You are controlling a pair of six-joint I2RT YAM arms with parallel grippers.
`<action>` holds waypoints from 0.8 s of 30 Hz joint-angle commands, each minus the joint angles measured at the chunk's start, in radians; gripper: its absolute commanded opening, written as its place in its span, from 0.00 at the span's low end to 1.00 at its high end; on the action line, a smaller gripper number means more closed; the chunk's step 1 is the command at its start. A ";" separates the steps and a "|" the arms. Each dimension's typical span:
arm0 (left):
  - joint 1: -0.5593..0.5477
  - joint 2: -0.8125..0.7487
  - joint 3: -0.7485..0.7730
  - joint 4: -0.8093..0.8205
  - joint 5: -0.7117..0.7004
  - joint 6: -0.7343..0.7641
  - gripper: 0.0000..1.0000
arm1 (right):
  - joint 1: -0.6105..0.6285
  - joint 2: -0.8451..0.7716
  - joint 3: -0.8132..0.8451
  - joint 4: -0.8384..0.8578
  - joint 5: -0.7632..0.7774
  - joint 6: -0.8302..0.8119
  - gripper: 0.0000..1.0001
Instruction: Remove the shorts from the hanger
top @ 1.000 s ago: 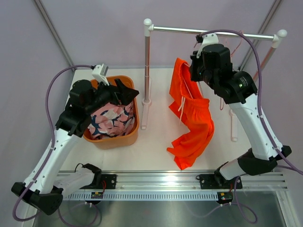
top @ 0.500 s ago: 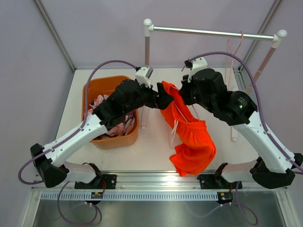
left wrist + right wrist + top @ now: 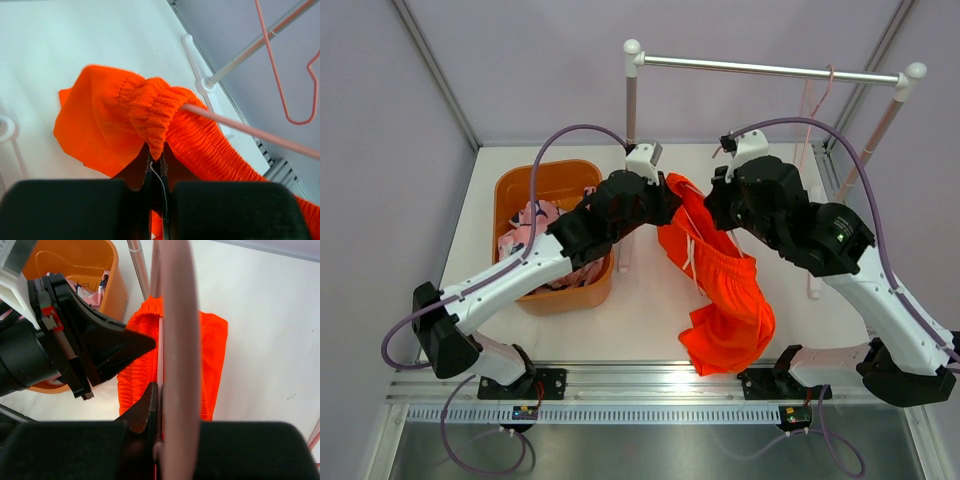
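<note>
The orange-red shorts (image 3: 725, 285) hang from a pink hanger (image 3: 176, 340) over the table's middle, and their lower part droops onto the table. My right gripper (image 3: 716, 205) is shut on that hanger (image 3: 235, 126) at the shorts' right top. My left gripper (image 3: 668, 198) reaches in from the left. Its jaws (image 3: 156, 159) are shut on a bunched fold of the shorts' elastic waistband (image 3: 152, 107), with a white drawstring thread between the fingers. The pink patterned shorts (image 3: 535, 228) lie in the orange basket (image 3: 570, 295).
A white clothes rack stands at the back with a metal rail (image 3: 770, 70) between two posts (image 3: 631, 130). A second, bare pink hanger (image 3: 812, 100) hangs from the rail near its right end. The basket sits at the table's left.
My left arm swung from over the basket to the orange shorts and shut on the waistband. My right arm brought the hanger and shorts toward the table's front and slightly down.
</note>
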 commanded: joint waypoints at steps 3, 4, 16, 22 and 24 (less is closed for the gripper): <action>0.009 0.015 0.118 -0.009 -0.213 0.050 0.00 | 0.068 -0.035 0.009 0.013 0.042 0.026 0.00; 0.011 0.024 0.132 -0.026 -0.239 0.056 0.00 | 0.082 -0.036 0.012 0.007 0.056 0.032 0.00; 0.113 0.116 0.182 -0.122 -0.307 0.051 0.00 | 0.145 -0.111 0.021 -0.033 0.096 0.053 0.00; 0.127 0.153 0.158 -0.093 -0.174 0.059 0.00 | 0.148 -0.134 0.012 -0.019 0.131 0.047 0.00; 0.124 0.157 0.141 -0.071 -0.078 0.056 0.00 | 0.148 -0.131 0.012 -0.011 0.159 0.041 0.00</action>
